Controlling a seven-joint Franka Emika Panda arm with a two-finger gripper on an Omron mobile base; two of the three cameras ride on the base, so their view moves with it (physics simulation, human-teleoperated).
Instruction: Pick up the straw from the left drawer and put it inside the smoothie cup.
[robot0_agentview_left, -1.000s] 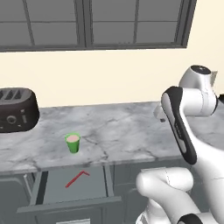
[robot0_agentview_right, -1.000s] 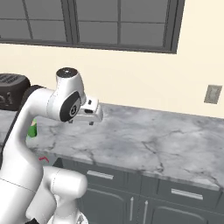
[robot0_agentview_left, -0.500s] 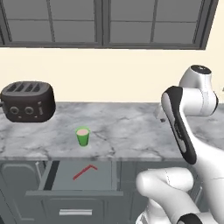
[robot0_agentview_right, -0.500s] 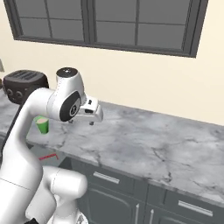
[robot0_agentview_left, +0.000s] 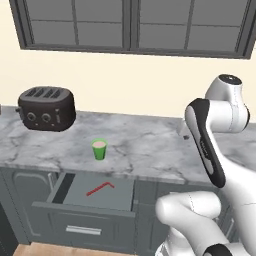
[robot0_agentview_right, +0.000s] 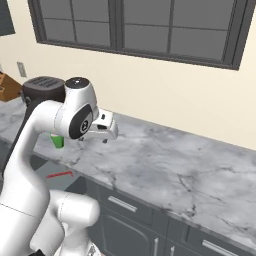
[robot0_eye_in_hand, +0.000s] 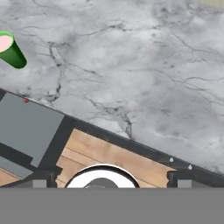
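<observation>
A grey marble counter (robot0_agentview_left: 145, 145) runs under a dark window. The gripper (robot0_agentview_right: 104, 131) hangs above it, its fingers open. Well left and below, the straw (robot0_agentview_left: 99, 189) lies flat in the open drawer (robot0_agentview_left: 107, 200), ready for grasping; the cup (robot0_agentview_left: 99, 149) stands upright behind it.

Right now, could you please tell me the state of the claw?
Claw: holding nothing; open.
</observation>
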